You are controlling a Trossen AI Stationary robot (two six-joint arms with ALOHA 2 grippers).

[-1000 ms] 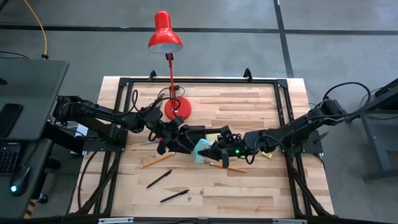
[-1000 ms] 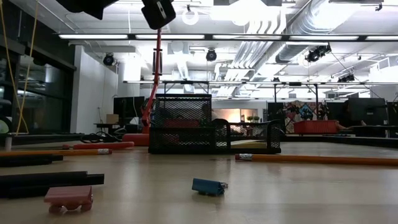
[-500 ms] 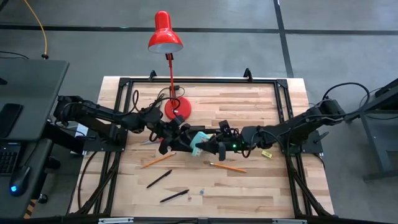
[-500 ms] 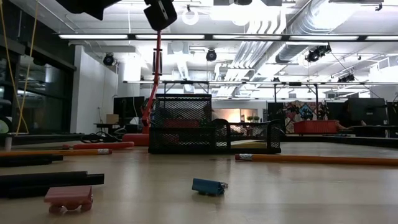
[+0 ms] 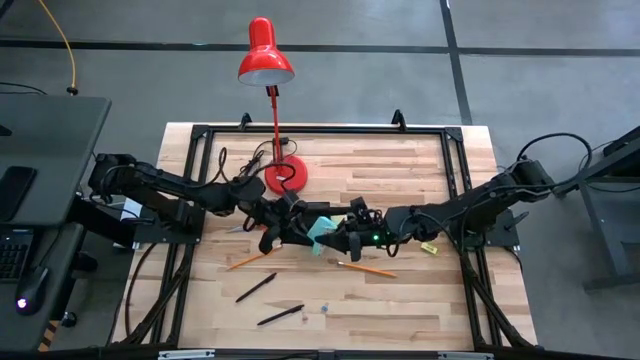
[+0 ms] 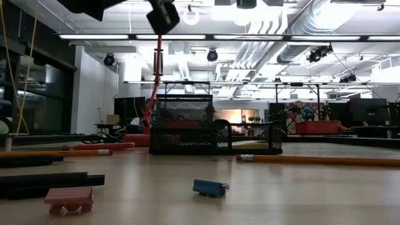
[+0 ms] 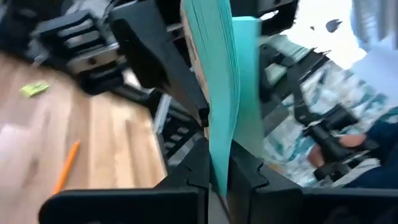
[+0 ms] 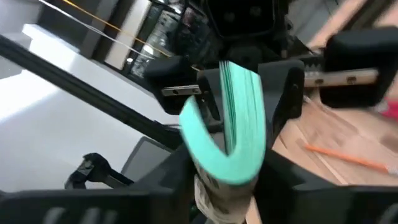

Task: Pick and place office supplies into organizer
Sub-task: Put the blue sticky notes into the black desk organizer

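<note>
A teal sticky-note pad [image 5: 320,232] hangs above the table's middle between my two grippers. My left gripper [image 5: 300,230] comes at it from the left and is shut on it [image 7: 219,124]. My right gripper [image 5: 340,238] faces it from the right; its fingers [image 8: 180,177] stand open on either side of the pad's bent end [image 8: 230,158]. The black mesh organizer [image 6: 212,132] stands on the table under the arms and is mostly hidden in the high view. Two orange pencils [image 5: 252,258] [image 5: 365,268] and two black pens [image 5: 256,287] [image 5: 280,315] lie on the table. My left gripper pinches the pad's flat faces [image 7: 217,146] between its two fingers, at the end nearest it. The fingers come in level from the table's left. The pad stands on edge, lifted clear of the table. My right gripper: I cannot tell whether its fingers touch the pad's bent end.
The red desk lamp's base [image 5: 285,175] stands behind the grippers, its cord beside it. A small yellow block [image 5: 428,247] lies right of centre. Small clips [image 6: 209,187] [image 6: 69,199] lie near the front edge. A black frame rims the table [image 5: 460,180].
My right gripper has stayed roughly where it was, and my left gripper has closed on the teal pad there. The pad now sits between my left gripper's fingers, which has kept roughly where it was.
</note>
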